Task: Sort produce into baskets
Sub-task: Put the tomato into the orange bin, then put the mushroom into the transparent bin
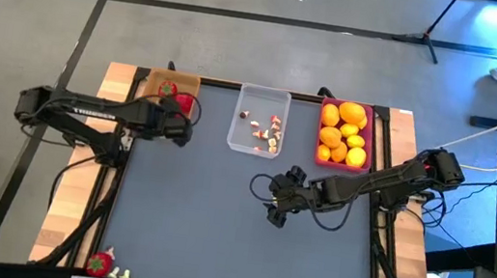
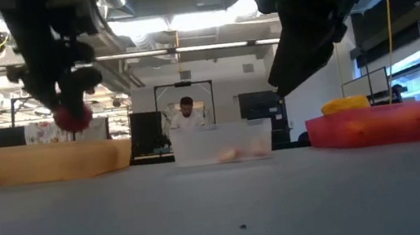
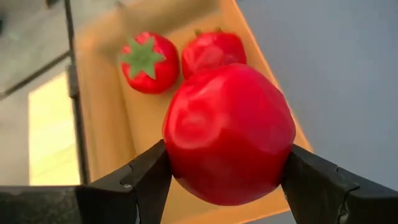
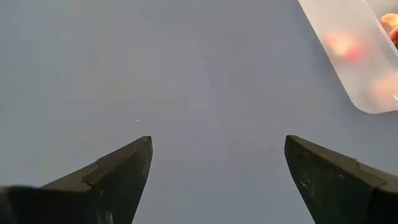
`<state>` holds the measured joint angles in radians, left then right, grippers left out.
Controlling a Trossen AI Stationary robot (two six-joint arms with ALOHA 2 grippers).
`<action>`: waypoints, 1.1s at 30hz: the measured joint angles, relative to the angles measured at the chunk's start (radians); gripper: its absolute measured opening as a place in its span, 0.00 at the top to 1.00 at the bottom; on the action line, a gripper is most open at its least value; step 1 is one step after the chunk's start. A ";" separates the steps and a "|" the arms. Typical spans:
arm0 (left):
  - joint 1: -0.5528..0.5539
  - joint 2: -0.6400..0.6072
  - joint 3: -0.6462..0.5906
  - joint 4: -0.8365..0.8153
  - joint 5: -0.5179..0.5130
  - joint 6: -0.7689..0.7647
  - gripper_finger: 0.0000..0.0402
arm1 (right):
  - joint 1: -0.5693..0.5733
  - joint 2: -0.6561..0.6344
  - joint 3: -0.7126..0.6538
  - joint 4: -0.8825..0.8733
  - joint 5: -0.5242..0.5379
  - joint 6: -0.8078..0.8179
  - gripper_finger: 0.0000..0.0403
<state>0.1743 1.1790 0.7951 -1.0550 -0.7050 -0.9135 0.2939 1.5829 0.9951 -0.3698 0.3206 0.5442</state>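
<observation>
My left gripper point(image 1: 183, 106) is shut on a red strawberry-like fruit point(image 3: 229, 132) above the near right part of the tan-brown tray point(image 1: 152, 80), which holds two more red ones point(image 3: 149, 62). In the low view the fruit point(image 2: 72, 116) hangs above the tray point(image 2: 60, 162). The clear tray point(image 1: 258, 119) holds small mushroom-like bits. The magenta tray point(image 1: 345, 133) holds yellow and orange fruits. My right gripper point(image 1: 273, 201) is open and empty over the bare grey table, near the clear tray's near side point(image 4: 367, 68). My left gripper pinches the red fruit between its two fingers, on two opposite sides point(image 3: 173, 163). The fruit is lifted clear above the tan-brown tray.
A red strawberry-like piece point(image 1: 100, 262) and small white bits point(image 1: 120, 274) lie at the table's near left corner. The middle and near part of the grey table top point(image 1: 215, 242) is bare. A person point(image 2: 187, 114) stands in the room behind the table.
</observation>
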 joint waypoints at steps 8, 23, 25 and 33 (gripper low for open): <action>0.058 0.000 -0.118 0.133 0.023 0.021 0.37 | 0.000 0.000 0.000 0.005 0.012 -0.003 0.11; 0.064 0.000 -0.141 0.132 0.022 0.059 0.36 | 0.000 0.001 0.000 0.024 0.038 -0.007 0.11; 0.064 0.000 -0.141 0.132 0.022 0.069 0.33 | 0.000 0.006 0.000 0.028 0.038 -0.012 0.11; 0.064 0.000 -0.141 0.137 0.022 0.110 0.13 | 0.000 0.017 0.000 0.038 0.039 -0.021 0.11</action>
<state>0.2386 1.1790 0.6544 -0.9181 -0.6827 -0.8035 0.2939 1.5997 0.9951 -0.3323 0.3592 0.5236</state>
